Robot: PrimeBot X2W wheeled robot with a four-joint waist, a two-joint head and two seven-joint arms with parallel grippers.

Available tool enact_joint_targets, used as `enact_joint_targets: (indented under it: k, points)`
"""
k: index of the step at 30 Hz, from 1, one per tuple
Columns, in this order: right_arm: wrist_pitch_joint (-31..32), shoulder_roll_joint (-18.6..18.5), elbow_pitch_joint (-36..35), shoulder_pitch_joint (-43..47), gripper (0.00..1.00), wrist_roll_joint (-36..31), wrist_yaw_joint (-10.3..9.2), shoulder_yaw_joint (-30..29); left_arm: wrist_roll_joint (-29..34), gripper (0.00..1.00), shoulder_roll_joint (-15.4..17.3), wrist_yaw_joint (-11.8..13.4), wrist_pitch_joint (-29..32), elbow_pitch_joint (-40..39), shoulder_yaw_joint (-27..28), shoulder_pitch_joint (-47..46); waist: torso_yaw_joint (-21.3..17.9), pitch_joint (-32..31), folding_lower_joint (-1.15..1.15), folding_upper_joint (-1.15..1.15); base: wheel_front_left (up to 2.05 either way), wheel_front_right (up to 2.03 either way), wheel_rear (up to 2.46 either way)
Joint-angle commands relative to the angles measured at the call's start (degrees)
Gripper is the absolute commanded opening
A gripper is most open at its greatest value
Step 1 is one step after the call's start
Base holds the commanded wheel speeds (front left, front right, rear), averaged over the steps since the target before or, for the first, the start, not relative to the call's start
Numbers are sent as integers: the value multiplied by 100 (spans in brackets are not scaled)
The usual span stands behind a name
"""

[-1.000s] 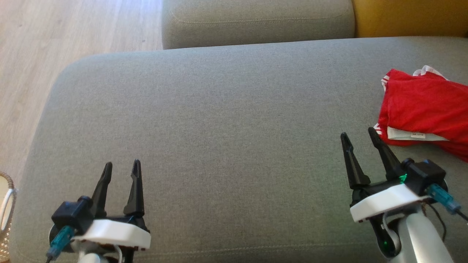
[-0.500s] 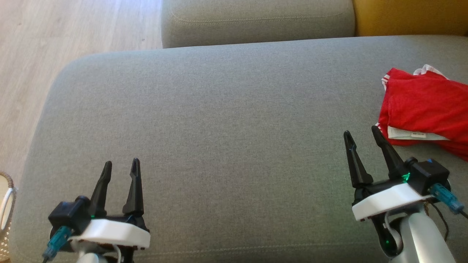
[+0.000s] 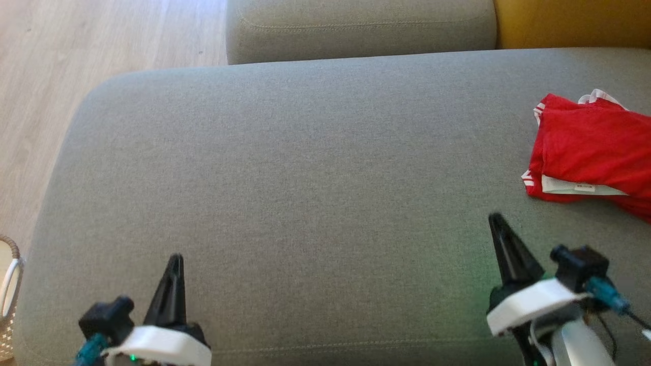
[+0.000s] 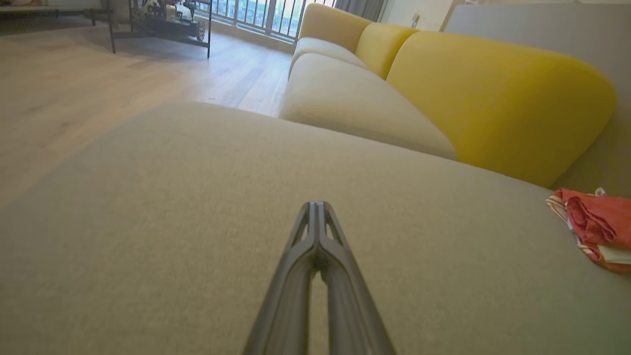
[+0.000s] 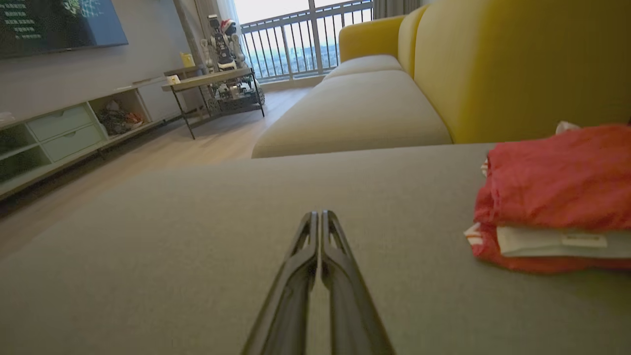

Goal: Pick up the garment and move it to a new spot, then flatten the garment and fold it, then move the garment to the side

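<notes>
Two pairs of closed fingers (image 3: 170,292) (image 3: 511,251), folded garment (image 3: 590,147)

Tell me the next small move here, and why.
Probably just draw both arms back to rest: the red garment already lies folded at the right side of the grey cushion, apart from the right end effector, which, like the left end effector, is shut and empty.

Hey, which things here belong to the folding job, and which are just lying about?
Job: garment, on the grey cushion; left gripper and right gripper, both shut and empty.
Lying about: basket; yellow backrest; side table; shelf unit.
</notes>
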Motion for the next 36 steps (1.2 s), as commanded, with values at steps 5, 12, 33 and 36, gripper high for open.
enact_joint_targets:
  k: [5, 12, 33, 36]
  points:
    - [94, -1, -95, -94, 0, 360, 0, -39, -337, 0, 9, -9, 82, -86, 39, -102, -13, -3, 0, 0, 0, 0, 0]
    - [205, 0, -113, -90, 0, 822, 0, -66, -764, 0, 20, -19, 191, -62, 90, -162, -28, -7, 0, 0, 0, 0, 0]
    - [568, 1, -148, -98, 0, 2264, -1, -162, -2086, 0, 44, -54, 540, -10, 263, -337, -77, -19, 0, 0, 0, 0, 0]
    - [601, 1, -150, -100, 0, 2395, -1, -171, -2206, 0, 46, -57, 573, -5, 279, -353, -82, -20, 0, 0, 0, 0, 0]
